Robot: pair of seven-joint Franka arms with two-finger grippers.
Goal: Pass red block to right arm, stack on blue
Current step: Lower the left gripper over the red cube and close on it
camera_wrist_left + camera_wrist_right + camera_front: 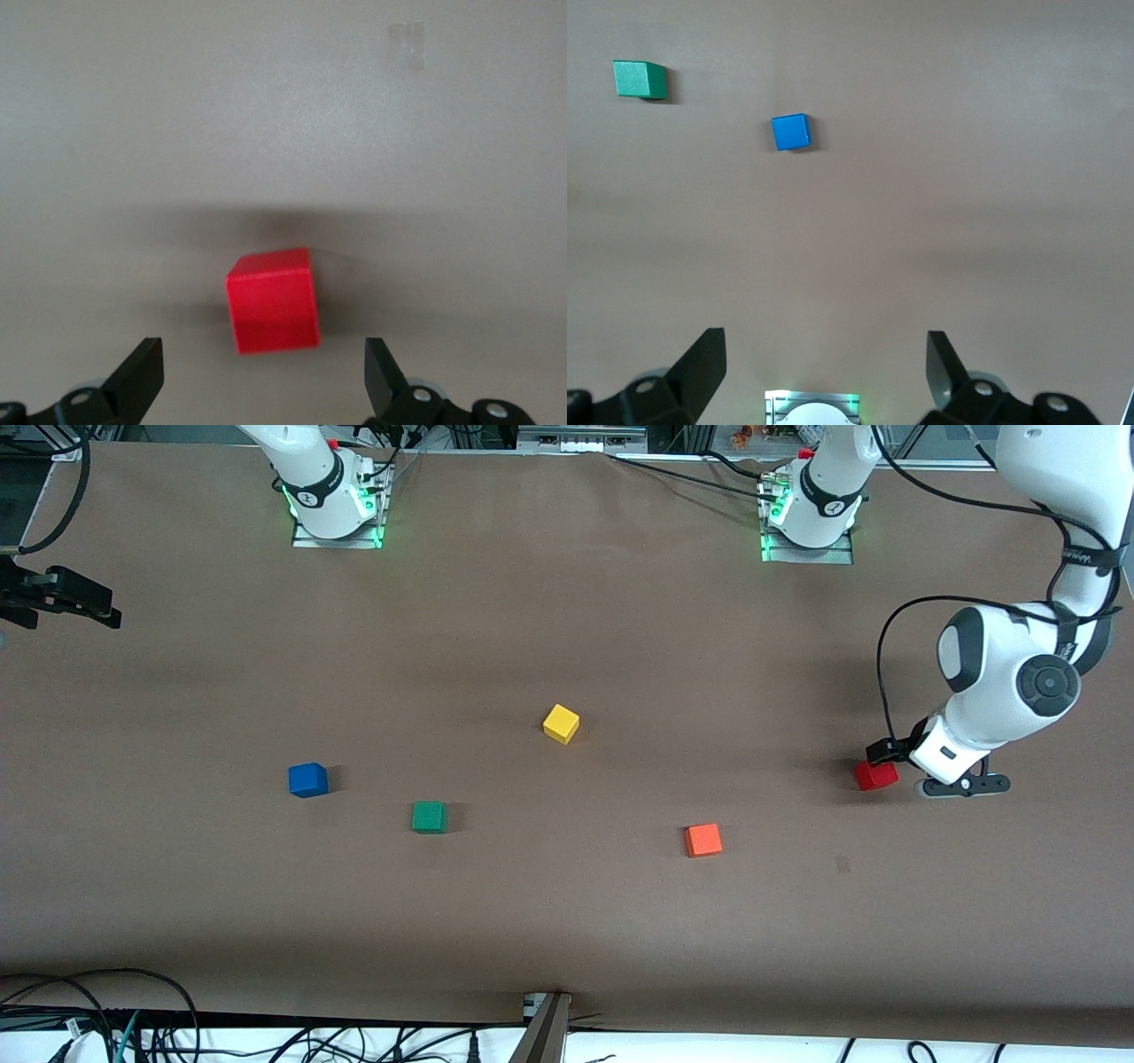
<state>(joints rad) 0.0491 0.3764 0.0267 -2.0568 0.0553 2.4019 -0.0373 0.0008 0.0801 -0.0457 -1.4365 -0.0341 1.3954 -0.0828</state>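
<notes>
left gripper (261,376) is down low at the left arm's end of the tabletop (567,921), jaws spread wide and released, nothing in them. the red block (273,301) sits flat on the tabletop right by those jaws, not yet between them as far as i can tell from the wrist view. looks like it's lined up that way so the jaws can slide around the cube and pinch it from two flat sides.

taking the red block as my landmark: the orange block (703,840) is the closest cube to it, a bit nearer the front camera and toward the right arm's end. the yellow block (561,723) is further along that way, then the green block (429,816), and the blue block (307,779) is well apart from it, way down toward the right arm's end. makes sense for a handoff, one arm can't cover both.

right gripper (824,376) waits up in the air, jaws also released and empty, blue and green cubes in its view.

no readable brands or labels that i can make out.
</notes>
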